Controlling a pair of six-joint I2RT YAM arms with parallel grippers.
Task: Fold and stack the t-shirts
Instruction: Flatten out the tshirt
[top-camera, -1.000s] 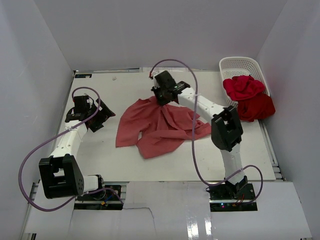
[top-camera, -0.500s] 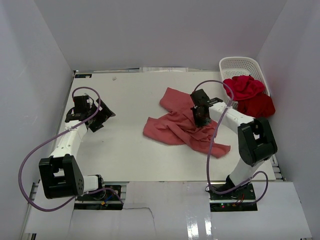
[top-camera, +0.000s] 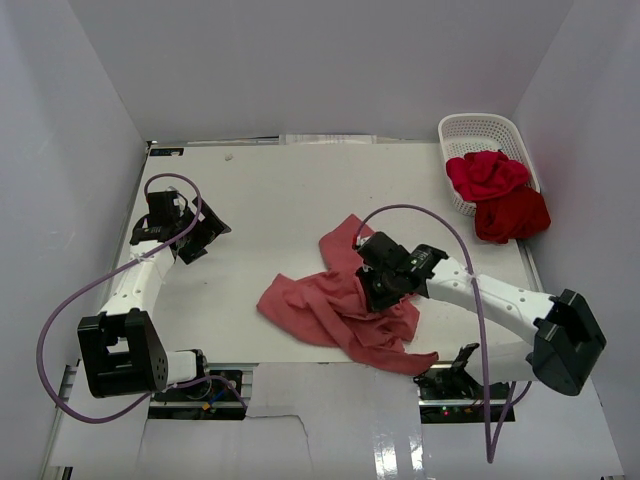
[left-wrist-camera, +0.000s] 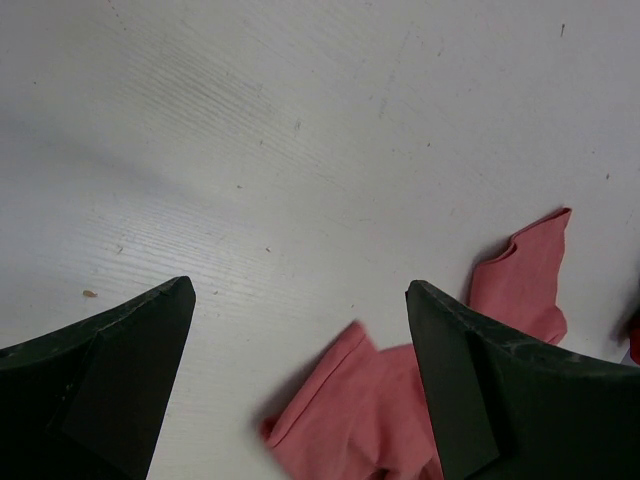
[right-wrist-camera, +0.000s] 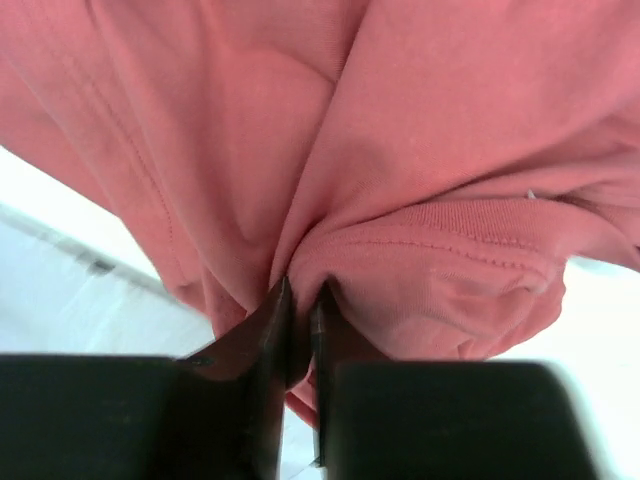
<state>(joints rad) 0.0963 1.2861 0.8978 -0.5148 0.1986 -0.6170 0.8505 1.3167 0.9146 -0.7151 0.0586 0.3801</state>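
Both jaws of the right gripper (right-wrist-camera: 298, 290) are pinched tight on a fold of the dusty salmon-red cloth t-shirt (top-camera: 330, 310), which lies crumpled near the front edge of the white table (top-camera: 280, 190). The left gripper (left-wrist-camera: 300, 288) gapes wide over bare tabletop, holding nothing. At far right, a bright crimson t-shirt (top-camera: 487, 172) and a darker red t-shirt (top-camera: 515, 215) spill from a white plastic lattice basket (top-camera: 480, 128).

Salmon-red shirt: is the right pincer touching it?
Touching. The right wrist view shows the right pincer pinching a fold of the salmon-red shirt.
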